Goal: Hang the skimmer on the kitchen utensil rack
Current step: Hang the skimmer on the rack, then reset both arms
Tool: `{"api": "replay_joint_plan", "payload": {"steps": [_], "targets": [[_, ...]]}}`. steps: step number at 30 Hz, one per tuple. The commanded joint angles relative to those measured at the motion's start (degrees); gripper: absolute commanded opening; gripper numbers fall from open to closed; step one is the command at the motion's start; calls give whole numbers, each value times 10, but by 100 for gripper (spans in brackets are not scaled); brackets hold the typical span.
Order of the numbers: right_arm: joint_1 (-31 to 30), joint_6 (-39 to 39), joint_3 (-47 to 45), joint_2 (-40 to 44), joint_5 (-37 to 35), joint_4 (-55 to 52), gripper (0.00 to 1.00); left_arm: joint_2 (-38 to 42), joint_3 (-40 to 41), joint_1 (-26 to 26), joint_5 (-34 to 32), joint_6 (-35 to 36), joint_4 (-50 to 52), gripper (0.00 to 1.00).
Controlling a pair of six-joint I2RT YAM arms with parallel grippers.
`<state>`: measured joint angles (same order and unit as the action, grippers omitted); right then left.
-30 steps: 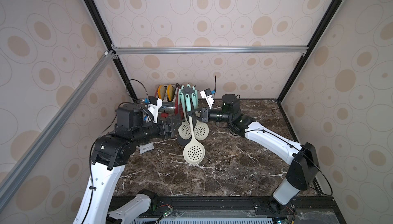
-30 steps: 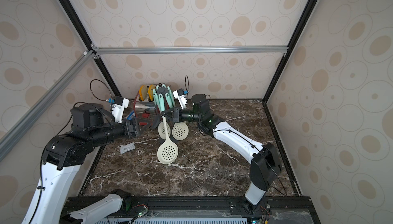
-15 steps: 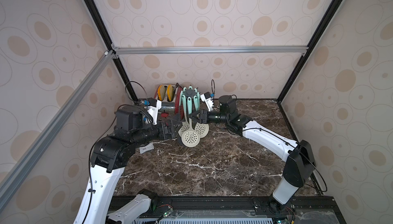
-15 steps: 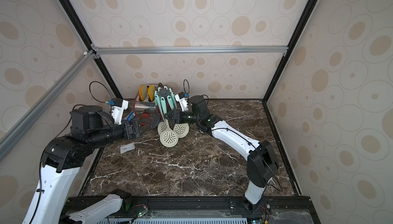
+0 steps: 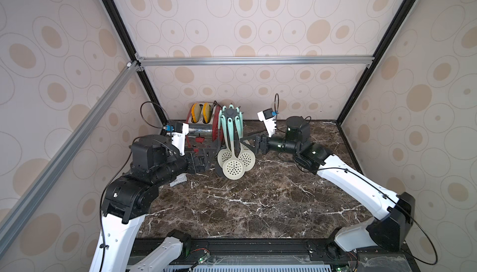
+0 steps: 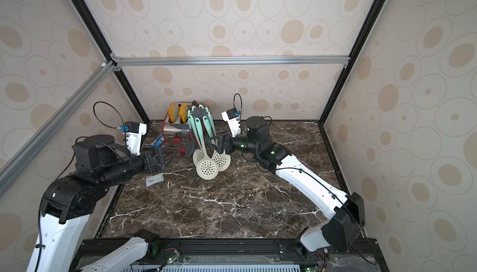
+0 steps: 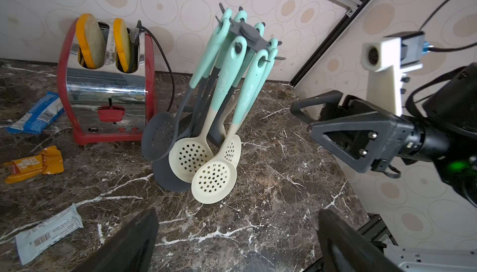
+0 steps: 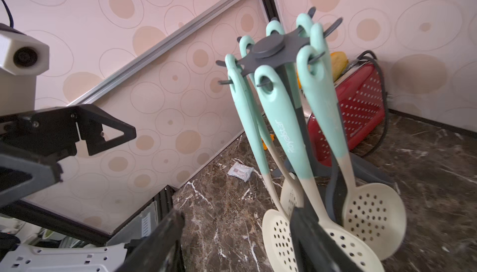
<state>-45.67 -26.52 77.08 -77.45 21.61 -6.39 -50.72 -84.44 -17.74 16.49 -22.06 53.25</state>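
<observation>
Top views: both your arms reach in low toward the far edge, forearms near level. The kitchen utensil rack (image 5: 230,113) stands at 11 o'clock on the table (image 5: 258,201), with the toaster (image 5: 200,128) at its 10 o'clock. The skimmer (image 5: 233,168) hangs from the crown on the rack's 6 o'clock side, head down, flanked by 2 other cream skimmers. You have the left gripper (image 6: 172,155) at the rack's 8 o'clock and the right gripper (image 5: 247,144) at its 3 o'clock, both aimed at it and neither touching. The right jaws are visibly spread. The left jaws blend into dark clutter, unreadable here. Pole and base are mostly hidden behind the heads.

Left wrist: its fingers (image 7: 139,239) are wide apart with nothing between them, and cut off by the frame. The skimmer's loop sits on a hook. The right gripper's jaws are apart and empty.

Right wrist: the jaws are wide with bare marble between them. 1 finger covers part of a cream head. The left gripper shows side-on, jaws spread. The rack base is half hidden, and you can't match heads to handles here.
</observation>
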Motion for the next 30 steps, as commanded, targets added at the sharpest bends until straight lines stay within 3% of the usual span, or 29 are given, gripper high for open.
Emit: {"api": "replay_joint_plan", "payload": {"steps": [1,3,5,7,9,11,17,21,26,30], "targets": [[1,140,-17,60,-127,-99,75,17,17,3,-54,56,-54,99],[1,188,-31,100,-197,-126,78,27,27,3,-85,83,-69,99],[1,216,-62,148,-300,-134,87,52,71,3,-119,115,-117,99],[3,228,-102,193,-422,-124,95,92,142,3,-152,145,-213,98],[21,257,-140,230,-482,-108,98,127,223,3,-184,173,-309,98],[59,276,-168,254,-493,-110,100,137,275,3,-240,183,-365,98],[201,294,-254,285,-450,-52,100,75,312,4,-330,221,-390,99],[290,271,-295,269,-415,-24,100,35,349,14,-358,226,-440,99],[348,262,-353,220,-388,23,100,0,421,41,-391,210,-492,99],[388,234,-392,156,-362,78,100,-33,500,78,-382,190,-574,99]]}}
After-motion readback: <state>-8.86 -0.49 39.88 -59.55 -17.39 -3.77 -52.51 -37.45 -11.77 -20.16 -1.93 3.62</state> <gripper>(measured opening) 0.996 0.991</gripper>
